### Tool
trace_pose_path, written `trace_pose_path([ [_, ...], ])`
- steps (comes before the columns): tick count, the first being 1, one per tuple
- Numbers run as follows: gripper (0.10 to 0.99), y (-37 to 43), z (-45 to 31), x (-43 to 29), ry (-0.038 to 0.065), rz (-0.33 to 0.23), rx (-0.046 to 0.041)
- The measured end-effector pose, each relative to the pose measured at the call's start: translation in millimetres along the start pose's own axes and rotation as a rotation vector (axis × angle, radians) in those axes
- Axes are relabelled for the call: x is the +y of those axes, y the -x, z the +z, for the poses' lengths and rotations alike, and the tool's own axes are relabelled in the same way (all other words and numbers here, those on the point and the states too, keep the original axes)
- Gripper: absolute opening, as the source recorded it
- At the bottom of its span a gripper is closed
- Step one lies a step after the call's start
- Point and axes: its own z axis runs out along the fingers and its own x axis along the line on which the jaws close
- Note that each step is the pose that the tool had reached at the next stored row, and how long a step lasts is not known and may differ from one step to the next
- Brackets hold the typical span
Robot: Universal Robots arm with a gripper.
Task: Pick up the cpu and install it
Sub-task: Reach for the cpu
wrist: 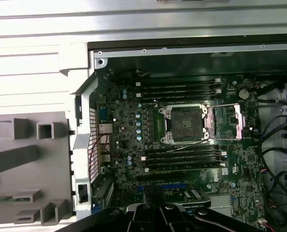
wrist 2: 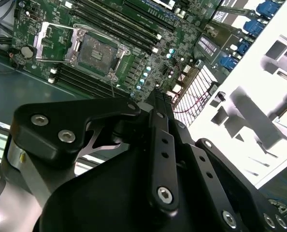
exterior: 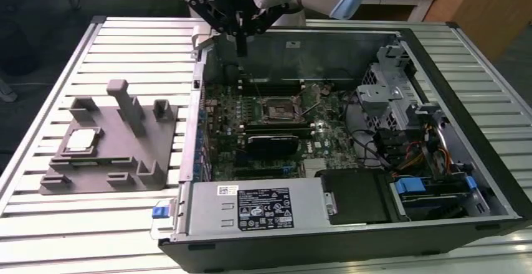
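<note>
The tool [exterior: 241,52] hangs above the far edge of the open computer case [exterior: 332,249], just over its back wall, pointing straight down. Its 2 fingers are pressed together into a single dark stem, clenched with nothing between them. In both wrist views the same closed tip [wrist 2: 157,95] [wrist: 153,194] points toward the green motherboard [exterior: 249,109] but stays well above it, touching nothing.

The cpu [exterior: 81,140] is well apart from the tool. It lies flat, pale silver top up, in a shallow recess of the grey fixture [exterior: 116,152], which sits on the slatted metal desk [exterior: 133,43] just beside the case, on the exterior view's left. Several upright grey posts and blocks stand on the fixture around the chip.

Inside the case, the black square socket [exterior: 277,108] sits near the middle of the motherboard. In both wrist views the socket [wrist: 186,123] [wrist 2: 96,50] is open and bare, with its metal cover frame [wrist: 229,121] flipped back beside it. Long dark memory slots run along 2 sides of the socket. A grey power supply [exterior: 249,205] with a label fills the near corner of the case, and bundled cables and drive bays fill the side toward the exterior view's right.
</note>
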Motion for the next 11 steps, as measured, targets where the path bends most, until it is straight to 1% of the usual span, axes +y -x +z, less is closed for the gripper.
trace_pose_path([
  [11, 0.106, -6.6, -0.1, -0.5, 0.0, 0.0, -0.0001],
])
